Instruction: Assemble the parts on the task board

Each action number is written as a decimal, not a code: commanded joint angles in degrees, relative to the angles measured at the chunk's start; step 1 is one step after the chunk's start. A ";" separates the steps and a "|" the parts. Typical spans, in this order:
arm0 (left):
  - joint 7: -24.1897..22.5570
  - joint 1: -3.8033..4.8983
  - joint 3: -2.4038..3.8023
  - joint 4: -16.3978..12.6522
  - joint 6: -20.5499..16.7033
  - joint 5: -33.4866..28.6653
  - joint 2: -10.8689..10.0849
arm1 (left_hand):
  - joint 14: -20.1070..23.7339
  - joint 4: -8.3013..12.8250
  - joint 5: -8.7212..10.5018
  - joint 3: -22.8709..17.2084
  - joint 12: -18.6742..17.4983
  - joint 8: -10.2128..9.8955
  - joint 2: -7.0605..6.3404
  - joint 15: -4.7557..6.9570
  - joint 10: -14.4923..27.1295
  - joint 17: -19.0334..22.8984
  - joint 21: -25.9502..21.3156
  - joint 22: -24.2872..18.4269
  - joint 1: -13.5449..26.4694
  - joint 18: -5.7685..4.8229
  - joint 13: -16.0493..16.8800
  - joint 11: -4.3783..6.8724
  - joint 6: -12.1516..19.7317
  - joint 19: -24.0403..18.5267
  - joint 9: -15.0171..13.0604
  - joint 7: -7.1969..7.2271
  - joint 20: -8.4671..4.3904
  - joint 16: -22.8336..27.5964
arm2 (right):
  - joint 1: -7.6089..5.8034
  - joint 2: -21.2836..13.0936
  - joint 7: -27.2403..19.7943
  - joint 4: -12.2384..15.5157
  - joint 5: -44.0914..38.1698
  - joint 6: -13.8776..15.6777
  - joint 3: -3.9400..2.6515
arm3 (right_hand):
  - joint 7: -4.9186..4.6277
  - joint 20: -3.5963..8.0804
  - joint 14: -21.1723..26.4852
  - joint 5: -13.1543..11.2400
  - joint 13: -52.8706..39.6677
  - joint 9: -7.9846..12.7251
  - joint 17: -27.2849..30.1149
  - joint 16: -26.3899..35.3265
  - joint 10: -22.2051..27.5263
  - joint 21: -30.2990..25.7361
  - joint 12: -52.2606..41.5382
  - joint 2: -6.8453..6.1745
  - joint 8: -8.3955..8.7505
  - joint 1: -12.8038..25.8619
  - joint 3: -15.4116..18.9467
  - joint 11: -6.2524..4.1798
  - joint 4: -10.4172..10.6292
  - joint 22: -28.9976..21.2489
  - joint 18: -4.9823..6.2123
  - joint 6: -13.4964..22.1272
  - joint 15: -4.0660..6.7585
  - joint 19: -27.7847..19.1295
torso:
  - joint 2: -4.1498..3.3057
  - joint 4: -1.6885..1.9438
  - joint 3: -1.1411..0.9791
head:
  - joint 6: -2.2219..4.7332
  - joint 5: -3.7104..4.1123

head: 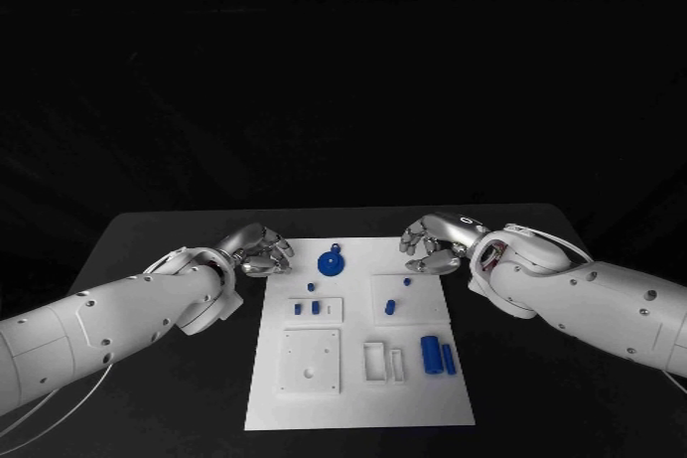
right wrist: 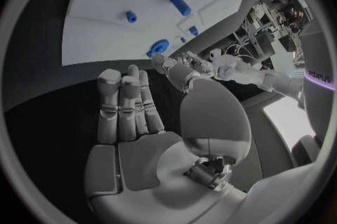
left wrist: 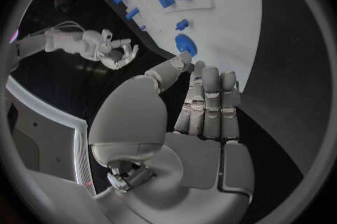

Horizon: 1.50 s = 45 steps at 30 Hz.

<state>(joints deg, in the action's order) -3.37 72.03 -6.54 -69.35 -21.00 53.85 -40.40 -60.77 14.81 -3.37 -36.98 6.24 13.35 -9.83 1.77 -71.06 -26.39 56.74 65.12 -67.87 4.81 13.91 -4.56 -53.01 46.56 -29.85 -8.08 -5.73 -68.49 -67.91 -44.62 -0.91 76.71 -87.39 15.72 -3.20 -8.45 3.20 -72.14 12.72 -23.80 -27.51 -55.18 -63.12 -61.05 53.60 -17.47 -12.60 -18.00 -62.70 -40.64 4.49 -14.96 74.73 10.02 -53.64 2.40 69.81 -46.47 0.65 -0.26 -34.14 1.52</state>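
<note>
Head view: two blue cylinders [head: 438, 354] lying on their sides.

The small parts [head: 307, 307] at the board's [head: 358, 398] centre are too small to tell their shape or whether they stand in holes or lie loose. In the left wrist view the left hand [left wrist: 204, 106] covers the board's near edge, and the circle's rim cuts the board off at twelve o'clock. In the right wrist view the thumb of the right hand [right wrist: 133, 112] hides part of the round blue part [right wrist: 159, 46], and the board runs out of the circle at one o'clock.
</note>
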 commanded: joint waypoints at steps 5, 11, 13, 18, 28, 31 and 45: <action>-8.17 1.16 0.21 -4.21 1.08 -29.68 -3.24 | 2.63 -0.43 0.04 0.55 -0.73 1.03 0.65 -1.28 1.57 3.72 -5.07 -2.29 1.49 -1.79 -0.32 -1.05 0.28 -3.32 -0.19 -0.53 -0.27 8.45 | 0.64 0.25 3.87 1.01 -11.83 -4.63 1.06 | 0.10 -0.26 0.01 -1.44 2.67 0.06 0.54 -0.49 -1.77 -0.58 3.63 -0.56 -0.25 -1.07 -1.42 0.26 0.44 0.17 4.98 -0.51 -0.69 0.49 | -0.03 0.11 -0.02 | -0.06 0.25; -11.11 1.43 0.21 -6.41 2.68 -34.38 -5.24 | 3.22 -0.20 0.04 1.00 -1.53 1.50 1.31 -2.21 2.86 5.25 -7.54 -3.25 2.01 -2.36 -1.15 -1.87 0.63 -4.41 -0.21 -0.58 0.51 13.10 | 1.26 0.90 6.50 0.93 -15.66 -2.82 1.75 | 0.01 -0.20 -0.28 -4.25 4.27 0.33 1.06 -0.84 -3.14 -0.87 5.85 -2.52 -0.05 -1.80 -3.71 0.33 2.48 0.21 4.98 -0.43 -0.75 1.10 | -0.01 0.13 0.02 | -0.05 0.13; -11.29 1.43 0.20 -6.64 2.84 -35.22 -5.44 | 3.38 -0.05 0.02 1.11 -1.62 1.63 1.43 -2.47 2.98 5.65 -8.28 -3.48 2.09 -2.51 -1.40 -2.03 0.76 -4.80 -0.20 -0.60 0.78 14.58 | 1.28 1.15 7.28 0.76 -16.73 -2.06 2.04 | -0.02 -0.17 -0.33 -4.63 4.52 0.38 1.16 -0.91 -3.31 -0.90 6.21 -2.79 -0.01 -1.89 -3.99 0.35 2.77 0.23 4.98 -0.39 -0.77 1.21 | -0.03 0.07 0.03 | -0.07 0.06; -11.67 1.43 0.19 -6.82 3.36 -36.28 -5.58 | 3.27 -0.01 0.05 1.26 -1.65 1.77 1.51 -2.60 3.01 5.81 -8.74 -3.57 2.21 -2.58 -1.60 -2.12 0.83 -4.91 -0.19 -0.61 0.92 15.57 | 1.45 1.56 8.46 0.40 -18.08 -0.72 2.35 | -0.05 -0.12 -0.46 -6.26 5.21 0.55 1.46 -1.07 -3.88 -1.08 7.21 -3.51 0.07 -2.36 -5.21 0.38 3.80 0.29 4.98 -0.37 -0.80 1.48 | -0.08 0.06 0.09 | -0.12 0.01; -11.68 1.43 0.19 -7.01 3.76 -36.81 -5.56 | 3.11 -0.09 0.07 1.40 -1.62 1.87 1.72 -2.63 2.96 5.81 -8.91 -3.59 2.39 -2.60 -1.70 -2.13 0.82 -4.86 -0.19 -0.60 0.96 15.99 | 1.95 2.60 8.72 -0.81 -18.81 -1.30 3.06 | 0.00 -0.10 -0.63 -7.54 5.80 0.70 1.82 -1.26 -4.71 -1.24 8.06 -3.67 0.04 -2.70 -6.50 0.34 4.81 0.40 4.98 -0.56 -0.75 1.78 | -0.06 0.04 0.05 | -0.38 -0.12; -11.65 1.43 0.19 -6.94 3.81 -36.81 -5.56 | 3.09 -0.10 0.07 1.44 -1.62 1.88 1.74 -2.64 2.97 5.81 -8.93 -3.58 2.44 -2.60 -1.72 -2.13 0.83 -4.84 -0.19 -0.60 0.97 16.06 | 2.04 2.82 8.70 -1.26 -18.82 -1.42 3.17 | 0.19 -0.10 -0.64 -8.58 5.82 0.68 1.95 -1.33 -5.56 -1.28 8.02 -3.31 -0.18 -3.04 -7.15 0.12 4.97 0.48 4.98 -1.00 -0.55 1.83 | -0.05 0.02 0.03 | -0.52 -0.17; -11.63 1.43 0.19 -6.80 3.90 -36.86 -5.42 | 2.96 -0.18 0.07 1.56 -1.65 1.93 1.92 -2.66 3.04 5.77 -9.05 -3.57 2.59 -2.59 -1.82 -2.16 0.88 -4.78 -0.17 -0.61 0.99 16.35 | 2.53 4.22 8.50 -2.41 -18.78 -1.11 3.36 | 0.95 -0.22 -0.66 -9.42 5.20 0.45 2.24 -1.58 -8.30 -1.16 7.43 -1.92 -1.04 -3.05 -8.16 -0.76 5.07 0.94 4.98 -2.81 0.30 1.92 | -0.06 -0.01 0.02 | -0.80 -0.26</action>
<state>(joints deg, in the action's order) -14.09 73.39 -6.39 -76.09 -17.95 17.56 -45.94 -57.53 14.73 -3.37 -35.79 4.86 15.04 -8.15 -0.62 -68.23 -20.66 48.03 61.60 -65.73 2.53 12.15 -6.52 -52.55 42.08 -30.00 -8.84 -4.19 -52.39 -65.57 -40.59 7.61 74.31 -105.54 14.91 0.03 -7.30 2.87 -72.76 3.55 -18.57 -26.99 -53.02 -64.30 -68.44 52.54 -9.75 -14.90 -18.86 -65.76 -48.41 2.88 -9.88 74.93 9.78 -56.12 2.48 71.37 -46.52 0.66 -0.26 -34.89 1.24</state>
